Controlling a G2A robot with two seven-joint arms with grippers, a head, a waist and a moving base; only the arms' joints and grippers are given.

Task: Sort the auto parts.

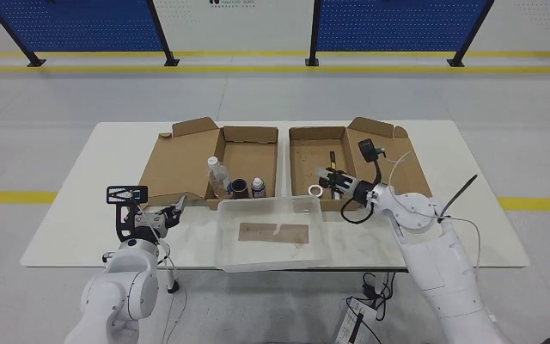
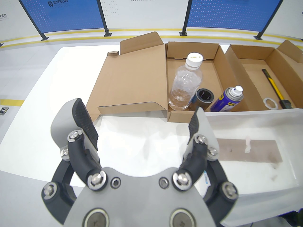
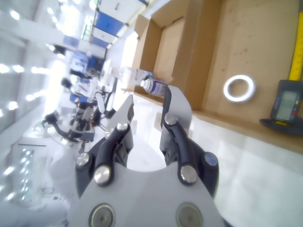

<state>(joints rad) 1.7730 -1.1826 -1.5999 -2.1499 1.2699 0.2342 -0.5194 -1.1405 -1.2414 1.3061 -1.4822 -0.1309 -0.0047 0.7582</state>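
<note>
The left cardboard box [image 1: 249, 153] holds a clear water bottle [image 2: 184, 83], a black cylinder part [image 2: 204, 96] and a blue spray can [image 2: 227, 99]. In the right cardboard box [image 1: 308, 155] lie a white ring [image 3: 239, 88] and a yellow-and-black caliper [image 2: 275, 87]. My left gripper [image 2: 139, 105] hangs open over the table, near the left box's front flap, with nothing between its fingers. My right gripper [image 3: 149, 95] is open and holds nothing; it sits at the front edge of the right box [image 3: 227, 36], close to the ring.
A clear plastic bin [image 1: 226, 258] stands in front of both boxes, with a brown patch and a small white spot on its floor. The boxes' flaps [image 1: 176, 168] spread outward. The white table [image 1: 82, 219] is bare to the left.
</note>
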